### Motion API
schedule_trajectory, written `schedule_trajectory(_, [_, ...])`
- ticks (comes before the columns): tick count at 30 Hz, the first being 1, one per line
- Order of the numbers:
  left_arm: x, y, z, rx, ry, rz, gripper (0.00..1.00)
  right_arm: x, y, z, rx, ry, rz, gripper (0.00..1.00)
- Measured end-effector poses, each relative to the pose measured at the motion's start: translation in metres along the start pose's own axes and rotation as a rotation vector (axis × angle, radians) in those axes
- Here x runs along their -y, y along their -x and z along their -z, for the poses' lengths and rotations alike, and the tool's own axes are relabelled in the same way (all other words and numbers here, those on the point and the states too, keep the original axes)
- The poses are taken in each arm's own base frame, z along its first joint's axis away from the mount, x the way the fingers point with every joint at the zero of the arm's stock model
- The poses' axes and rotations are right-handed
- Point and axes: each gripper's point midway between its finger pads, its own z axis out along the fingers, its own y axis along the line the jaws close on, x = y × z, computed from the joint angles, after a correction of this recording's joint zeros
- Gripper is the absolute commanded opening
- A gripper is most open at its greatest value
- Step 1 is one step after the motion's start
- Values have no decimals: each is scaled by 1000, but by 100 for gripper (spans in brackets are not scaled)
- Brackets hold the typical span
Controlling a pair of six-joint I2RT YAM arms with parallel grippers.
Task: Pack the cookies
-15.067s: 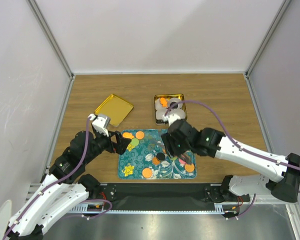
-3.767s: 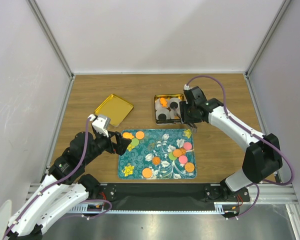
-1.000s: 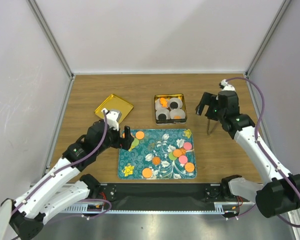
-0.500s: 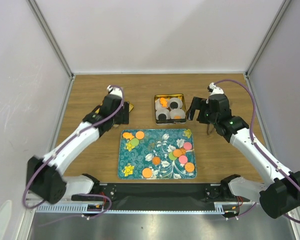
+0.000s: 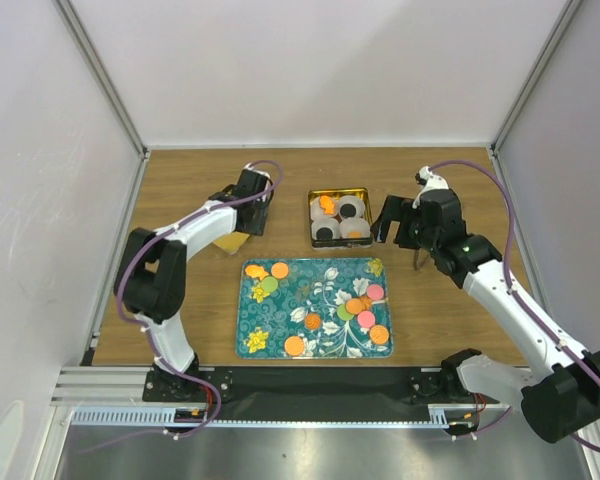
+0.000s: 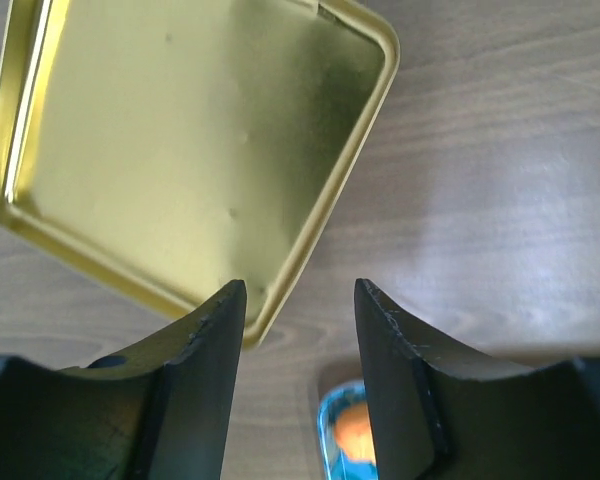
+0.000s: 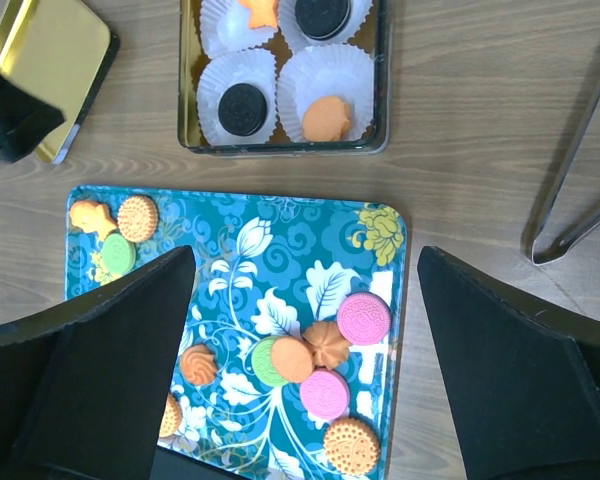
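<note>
Gold metal fills the view from the left hand, which is half open. One finger hangs over the lid, the other over bare worktop, and the lid's raised rim runs between them. The step appears to be lifting this lid. It would be best to sink until the rim sits deep between the fingers, pinch squarely across it, then lift level so the lid cannot swing. The lid lies hollow side up with a corner towards the hand.

The right hand hovers spread, holding nothing. Beneath it the cookies lie flat on a teal tray — mostly round discs with no long axis. Beyond its fingertips, four more sit in paper cups in a tin.
</note>
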Motion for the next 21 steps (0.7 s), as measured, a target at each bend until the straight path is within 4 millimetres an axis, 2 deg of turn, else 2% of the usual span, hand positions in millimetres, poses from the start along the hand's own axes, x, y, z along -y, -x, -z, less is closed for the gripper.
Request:
schedule_trajectory(8, [6, 6, -36, -42, 1, -22, 49, -2, -3, 7, -5, 15, 3, 100])
schedule_trajectory(15, [4, 4, -55, -77, -26, -4, 44, 0, -7, 10, -10, 12, 4, 100])
schedule_trajectory(18, [0, 1, -62, -93, -45, 20, 39, 0, -8, 10, -10, 11, 4, 100])
schedule_trajectory(20, [0, -1, -65, -103, -61, 32, 33, 1, -9, 10, -13, 11, 4, 100])
schedule_trajectory(21, [-1, 0, -66, -102, -64, 36, 26, 1, -9, 10, -14, 11, 5, 100])
